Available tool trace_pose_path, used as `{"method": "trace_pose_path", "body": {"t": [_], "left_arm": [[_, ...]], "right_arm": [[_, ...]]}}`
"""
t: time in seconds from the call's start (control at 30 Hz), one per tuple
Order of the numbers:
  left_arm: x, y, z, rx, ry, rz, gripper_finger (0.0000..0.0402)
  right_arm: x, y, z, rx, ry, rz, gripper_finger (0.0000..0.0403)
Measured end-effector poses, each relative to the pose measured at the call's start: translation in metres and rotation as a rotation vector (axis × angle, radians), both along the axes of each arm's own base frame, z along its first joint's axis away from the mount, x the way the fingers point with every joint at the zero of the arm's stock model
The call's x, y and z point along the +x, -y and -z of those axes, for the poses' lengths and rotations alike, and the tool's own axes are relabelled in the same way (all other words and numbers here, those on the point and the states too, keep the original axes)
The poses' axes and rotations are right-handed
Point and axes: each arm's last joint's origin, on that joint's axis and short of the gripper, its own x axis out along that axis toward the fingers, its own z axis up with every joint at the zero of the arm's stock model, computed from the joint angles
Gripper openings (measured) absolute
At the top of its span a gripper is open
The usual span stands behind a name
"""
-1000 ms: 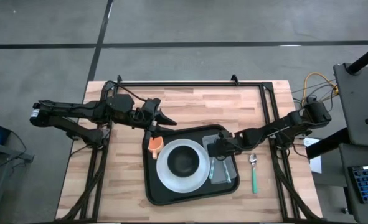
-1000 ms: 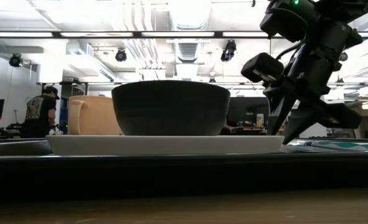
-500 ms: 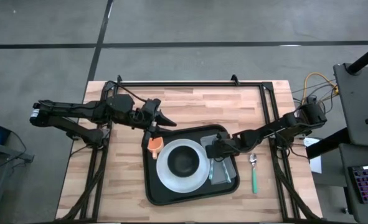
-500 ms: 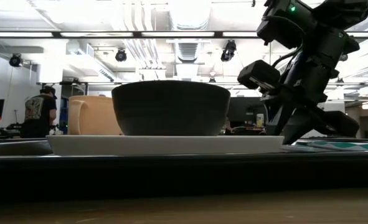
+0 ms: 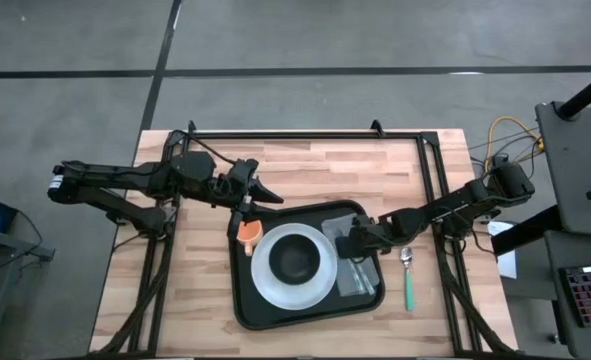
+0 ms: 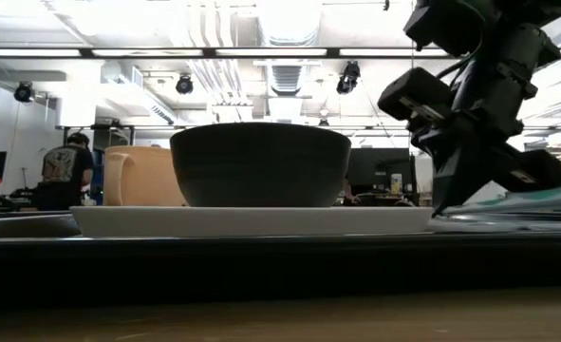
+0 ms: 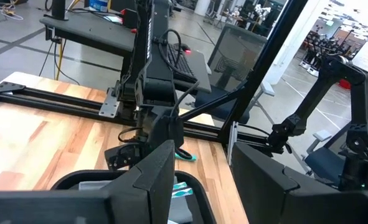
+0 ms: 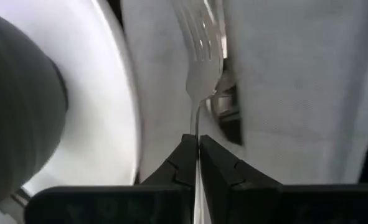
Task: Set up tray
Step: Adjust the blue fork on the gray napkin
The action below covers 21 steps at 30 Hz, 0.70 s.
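From above, the black tray sits at about 6 o'clock of the wooden counter. On it lie a white plate with a dark bowl in its middle, an orange cup at the plate's 10 o'clock, and a grey napkin at its 3 o'clock. The right hand hangs over the napkin's far end; the left hand hovers over bare wood at the tray's 11 o'clock. A green-handled spoon lies on the counter just beside the tray's 3 o'clock rim.

At counter height, the bowl stands on the plate, the cup behind it at 9 o'clock, and the right arm comes down at 3 o'clock.

Past the left wrist, the left hand's fingers stand apart with nothing between them, and the right arm shows farther off over the tray.

Past the right wrist, the right hand is clamped together on the thin stem of a metal fork, whose tines reach out over the napkin, the plate alongside.
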Motion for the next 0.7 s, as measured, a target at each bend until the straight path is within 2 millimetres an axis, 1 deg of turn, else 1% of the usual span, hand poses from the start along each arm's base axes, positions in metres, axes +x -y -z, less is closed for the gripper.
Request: {"method": "trace_pose_path", "body": {"t": [0.13, 0.33, 0.57, 0.7], "left_arm": [[0.000, 0.000, 0.000, 0.000, 0.002, 0.001, 0.0141], [0.000, 0.000, -0.001, 0.000, 0.008, 0.001, 0.0141], [0.000, 0.000, -0.001, 0.000, 0.008, 0.001, 0.0141], [0.000, 0.000, -0.001, -0.005, 0.007, 0.001, 0.0141]], "right_arm": [[0.001, -0.004, -0.001, 0.013, 0.024, -0.008, 0.0008], [0.002, -0.003, -0.002, -0.009, 0.039, -0.005, 0.0008], [0.013, -0.002, 0.009, -0.034, 0.077, 0.005, 0.0008], [0.014, -0.002, 0.016, -0.039, 0.046, 0.001, 0.0008]]}}
